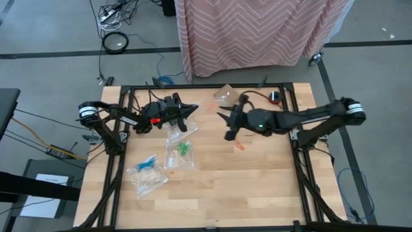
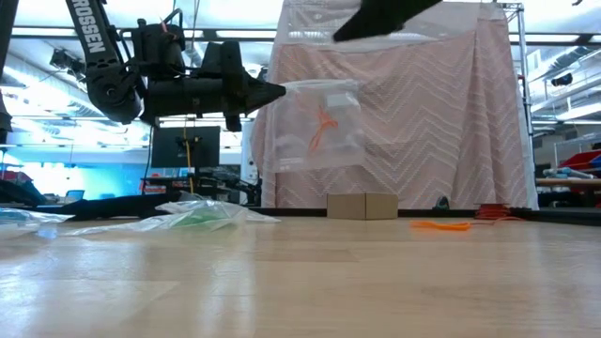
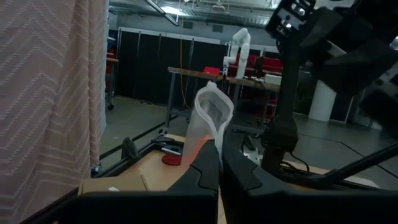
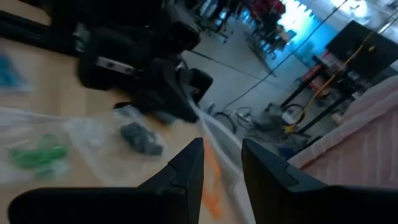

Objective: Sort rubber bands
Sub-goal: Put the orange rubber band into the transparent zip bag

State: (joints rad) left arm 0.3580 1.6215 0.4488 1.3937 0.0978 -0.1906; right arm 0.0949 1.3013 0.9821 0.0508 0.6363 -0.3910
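Mostly sorted: green (image 1: pixel 183 149), blue (image 1: pixel 147 162) and black bands (image 4: pixel 142 139) bagged, left hand (image 2: pixel 274 92) clamped on orange-band bag (image 2: pixel 319 127), right hand (image 4: pixel 221 163) parted, empty; one orange band (image 1: pixel 239 145) loose mid-bench.

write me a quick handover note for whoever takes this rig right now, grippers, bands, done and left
Left gripper: shut on the clear plastic zip bag holding orange rubber bands, lifted above the table.
Right gripper: open, empty, hovering right by that bag.
Bagged on the wooden table: green rubber bands, blue rubber bands, black rubber bands.
Left: loose orange rubber bands lying on the table near the right arm.
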